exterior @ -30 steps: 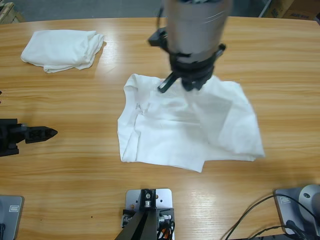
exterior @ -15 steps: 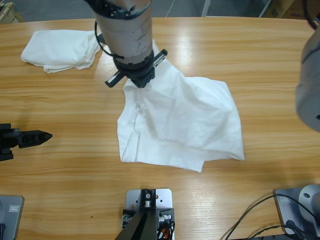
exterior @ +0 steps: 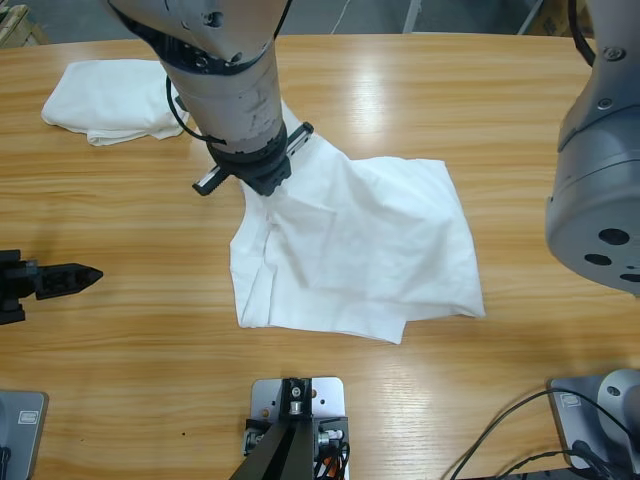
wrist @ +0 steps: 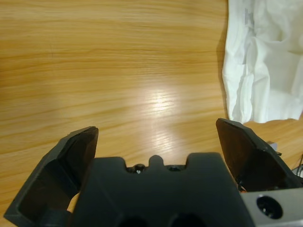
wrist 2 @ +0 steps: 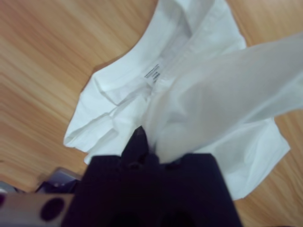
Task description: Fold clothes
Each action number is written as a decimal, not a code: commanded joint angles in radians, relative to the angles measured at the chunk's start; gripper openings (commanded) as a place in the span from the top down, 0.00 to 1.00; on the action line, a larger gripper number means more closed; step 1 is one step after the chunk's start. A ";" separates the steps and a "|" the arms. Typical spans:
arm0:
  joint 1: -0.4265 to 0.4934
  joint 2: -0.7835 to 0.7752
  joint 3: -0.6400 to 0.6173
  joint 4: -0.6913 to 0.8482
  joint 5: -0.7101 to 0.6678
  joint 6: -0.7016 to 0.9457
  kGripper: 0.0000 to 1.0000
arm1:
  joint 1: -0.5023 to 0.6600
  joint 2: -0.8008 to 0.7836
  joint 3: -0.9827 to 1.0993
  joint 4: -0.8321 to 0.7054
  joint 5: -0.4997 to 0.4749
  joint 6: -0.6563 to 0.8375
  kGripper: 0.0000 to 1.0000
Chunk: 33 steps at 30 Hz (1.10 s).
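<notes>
- The large white T-shirt (exterior: pixel 360 250) is spread, part folded, at the table's (exterior: pixel 520 110) middle.
- One edge of it is pinched in the closed jaws of the right gripper (exterior: pixel 255 175) and lifted off the wood; its neck label (wrist 2: pixel 152 73) is seen below.
- The left gripper (exterior: pixel 70 278) is held with jaws wide apart and nothing between them, near the table's left edge.
- A second, bundled white T-shirt (exterior: pixel 120 97) is lying at the far left corner.

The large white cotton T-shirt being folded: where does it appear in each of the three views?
High view: large white cotton T-shirt at centre, one edge lifted.
Left wrist view: upper right corner.
Right wrist view: fills the middle, cloth pinched in the right hand.
Shared landmark: wooden table.
</notes>
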 commanded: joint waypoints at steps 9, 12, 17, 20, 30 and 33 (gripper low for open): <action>-0.007 -0.012 0.042 -0.031 0.014 -0.014 0.02 | 0.039 -0.261 0.015 0.209 0.000 0.029 0.01; -0.007 -0.015 0.044 -0.031 0.015 -0.015 0.02 | 0.009 -0.431 0.271 0.103 -0.001 0.031 0.00; -0.007 -0.013 0.042 -0.037 0.015 -0.015 0.02 | -0.049 -0.756 0.938 -0.337 0.091 0.021 0.00; -0.007 -0.009 0.038 -0.037 0.014 -0.011 0.02 | -0.052 -0.803 1.138 -0.520 0.145 -0.036 0.01; -0.007 0.017 0.044 -0.047 0.011 -0.016 0.02 | -0.208 -0.756 1.550 -1.183 0.415 0.096 0.12; -0.007 0.040 0.043 -0.074 0.010 -0.018 0.02 | -0.207 -0.706 1.551 -1.204 0.385 0.167 0.15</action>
